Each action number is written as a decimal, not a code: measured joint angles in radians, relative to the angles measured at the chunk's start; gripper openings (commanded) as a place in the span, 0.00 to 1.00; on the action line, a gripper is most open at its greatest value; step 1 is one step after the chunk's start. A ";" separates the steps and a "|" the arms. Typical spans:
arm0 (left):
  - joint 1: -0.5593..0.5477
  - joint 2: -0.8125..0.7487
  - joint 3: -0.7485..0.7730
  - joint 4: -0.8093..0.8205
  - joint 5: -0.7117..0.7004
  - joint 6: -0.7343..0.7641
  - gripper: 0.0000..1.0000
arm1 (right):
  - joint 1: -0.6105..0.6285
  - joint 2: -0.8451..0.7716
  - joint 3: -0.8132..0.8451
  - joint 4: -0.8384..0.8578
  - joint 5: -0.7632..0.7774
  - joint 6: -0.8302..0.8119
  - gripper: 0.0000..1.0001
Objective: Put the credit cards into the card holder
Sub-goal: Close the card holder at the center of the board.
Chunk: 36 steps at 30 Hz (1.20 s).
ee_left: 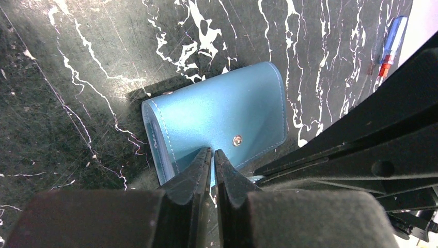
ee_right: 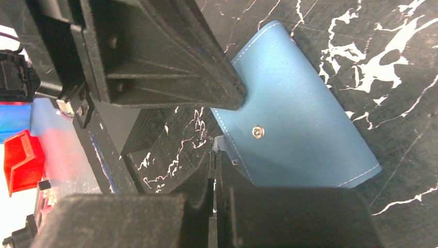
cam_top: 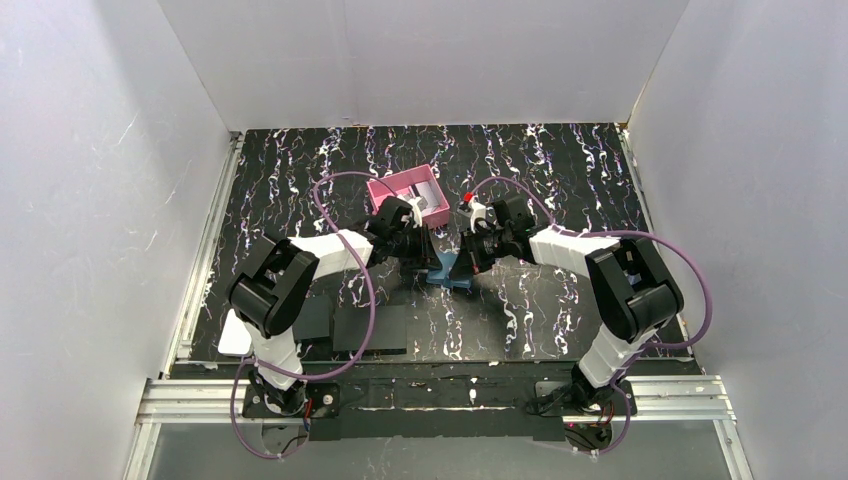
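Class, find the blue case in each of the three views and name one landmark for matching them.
Top external: blue case at centre, small.
Left wrist: blue case mid-frame, large.
Right wrist: blue case right of centre.
Shared landmark: its silver snap, wrist views only.

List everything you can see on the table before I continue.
Pink open-topped rectangular box: one, pink, table centre; a pale item inside.
Flat blue hinged case: one, blue, between both end effectors, snap showing.
Flat black rectangular pads: two, black, near left.
Thin white card: one, white, near-left edge.
Left end effector: black, shut on the case's edge.
Right end effector: black, closed at the case's edge.
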 measured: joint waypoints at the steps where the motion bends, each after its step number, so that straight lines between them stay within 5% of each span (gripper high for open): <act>1: 0.000 -0.001 -0.005 0.008 0.002 0.000 0.07 | 0.000 0.003 0.003 0.000 0.007 0.003 0.01; 36: -0.002 -0.026 -0.045 0.042 -0.008 0.054 0.02 | 0.036 0.017 0.060 -0.020 0.256 0.025 0.01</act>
